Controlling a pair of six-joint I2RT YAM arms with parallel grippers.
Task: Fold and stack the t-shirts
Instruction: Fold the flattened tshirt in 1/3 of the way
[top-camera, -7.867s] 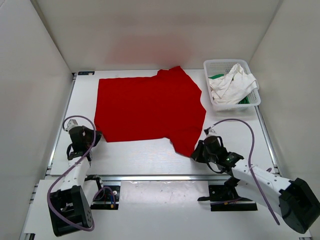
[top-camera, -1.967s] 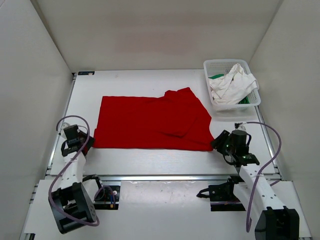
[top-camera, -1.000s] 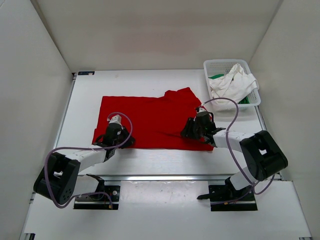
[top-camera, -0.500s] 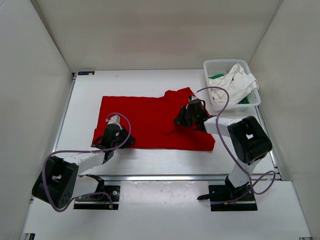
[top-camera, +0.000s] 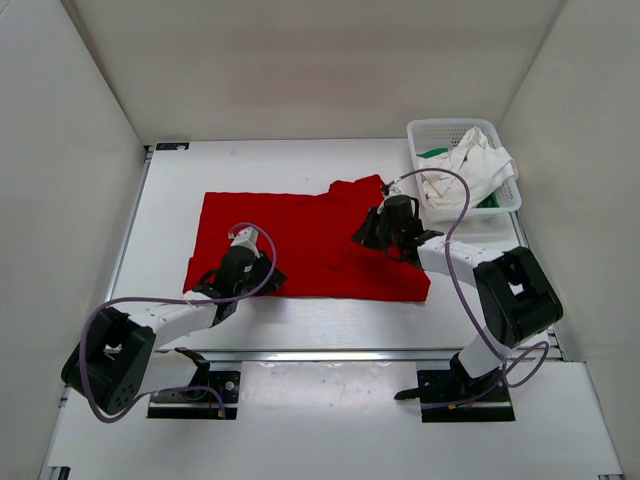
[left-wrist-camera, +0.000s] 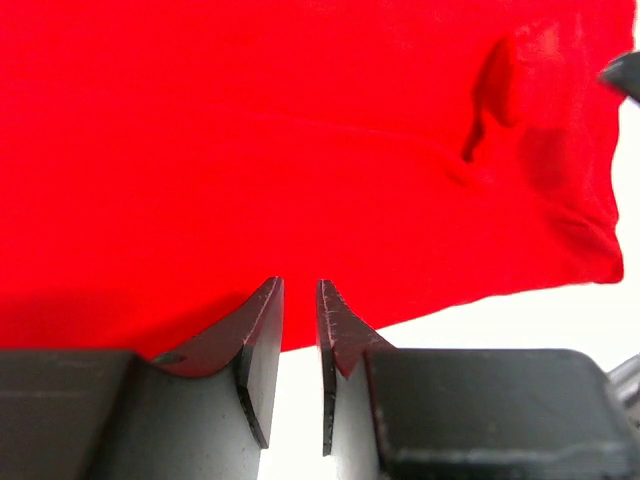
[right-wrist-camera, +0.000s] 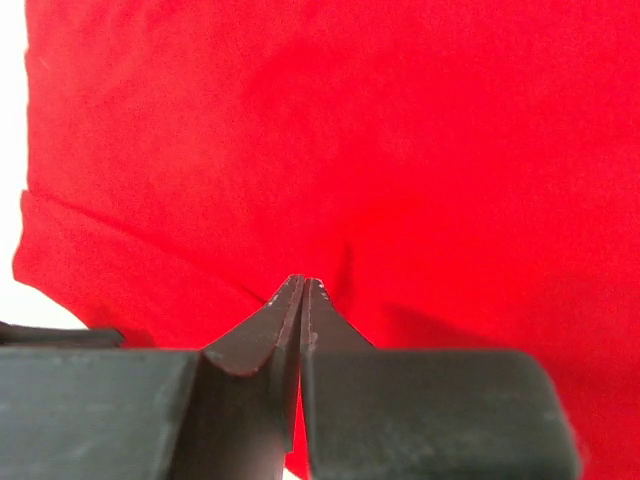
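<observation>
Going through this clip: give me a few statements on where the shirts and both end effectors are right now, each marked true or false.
1. The red t-shirt lies on the table, outside the basket. True.
2. The basket is empty. False: it holds the off-white t-shirt, with the green t-shirt peeking out beneath it.
3. The right end effector has its jaws closed, over the red cloth. True.
4. The left end effector hangs over the basket. False: it is at the red t-shirt's near edge.
5. The left end effector's jaws are pressed fully together. False: a narrow gap shows between them.
</observation>
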